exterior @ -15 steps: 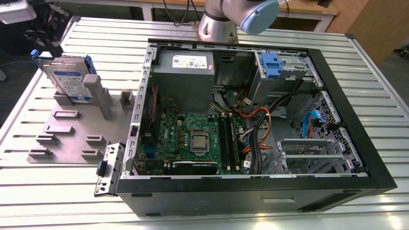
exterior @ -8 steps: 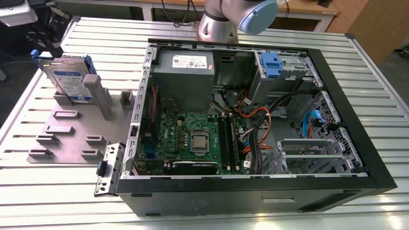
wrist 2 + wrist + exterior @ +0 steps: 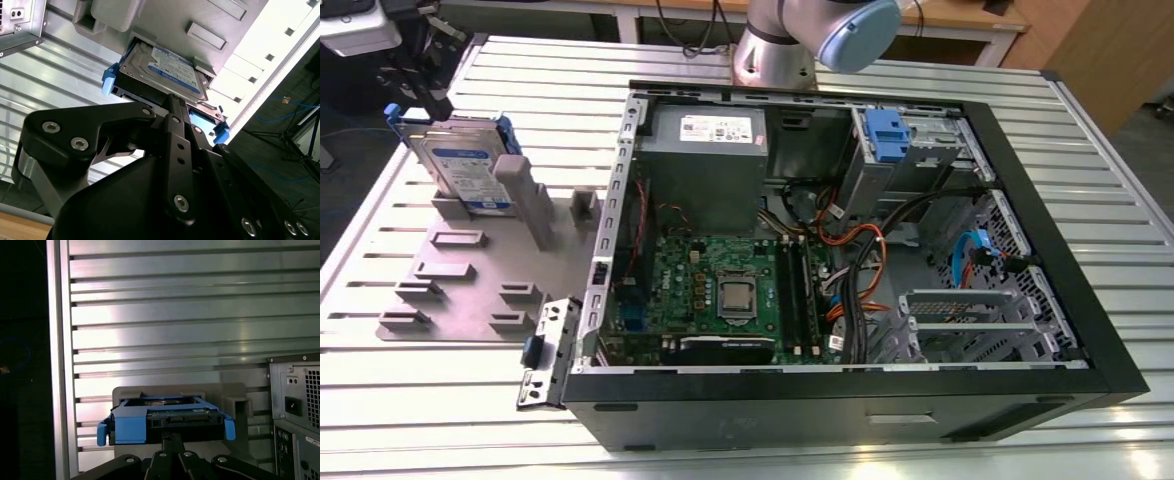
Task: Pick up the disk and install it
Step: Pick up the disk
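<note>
The disk (image 3: 464, 165) stands on edge in a slot of the grey holder plate (image 3: 460, 290), at the exterior view's left, its white-and-blue label facing the exterior camera. Blue rails run along its sides. My gripper (image 3: 427, 98) hangs just above its upper end. In both wrist views the black fingers lie together, and their tips (image 3: 172, 100) meet the middle of the disk's near edge (image 3: 165, 421). They do not pinch any part of it. The label (image 3: 172, 67) shows beyond the fingers in the second wrist view.
The open computer case (image 3: 1067, 300) lies on the slatted metal table (image 3: 1107, 180), to the holder's right in the exterior view. Inside are a grey power-supply box (image 3: 707, 140), a drive cage with a blue latch (image 3: 887, 135), the motherboard and cables. An upright grey post stands beside the disk.
</note>
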`<action>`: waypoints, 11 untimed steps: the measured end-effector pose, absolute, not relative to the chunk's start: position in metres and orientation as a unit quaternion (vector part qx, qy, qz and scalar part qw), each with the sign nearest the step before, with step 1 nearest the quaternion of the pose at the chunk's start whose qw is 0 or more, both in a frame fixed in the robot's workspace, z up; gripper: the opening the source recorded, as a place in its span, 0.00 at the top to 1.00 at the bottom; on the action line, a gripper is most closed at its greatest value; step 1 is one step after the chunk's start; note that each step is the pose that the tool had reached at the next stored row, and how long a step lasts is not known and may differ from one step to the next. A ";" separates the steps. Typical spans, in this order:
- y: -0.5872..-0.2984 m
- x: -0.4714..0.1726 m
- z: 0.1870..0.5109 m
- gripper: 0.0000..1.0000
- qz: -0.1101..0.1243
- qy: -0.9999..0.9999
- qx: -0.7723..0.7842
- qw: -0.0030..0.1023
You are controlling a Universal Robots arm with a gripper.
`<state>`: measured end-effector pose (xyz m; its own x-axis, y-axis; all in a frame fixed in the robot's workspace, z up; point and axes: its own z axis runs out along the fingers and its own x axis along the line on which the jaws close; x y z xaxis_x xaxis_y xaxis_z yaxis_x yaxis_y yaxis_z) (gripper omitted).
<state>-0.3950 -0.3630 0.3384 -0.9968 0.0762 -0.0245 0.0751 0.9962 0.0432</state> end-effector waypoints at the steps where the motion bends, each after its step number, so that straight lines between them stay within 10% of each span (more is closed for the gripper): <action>1: -0.363 -0.395 0.338 0.89 0.021 0.999 0.038 0.013; 11: -0.363 -0.395 0.338 0.89 0.021 0.999 0.032 0.013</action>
<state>-0.3950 -0.3630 0.3384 -0.9976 0.0645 -0.0246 0.0635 0.9971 0.0428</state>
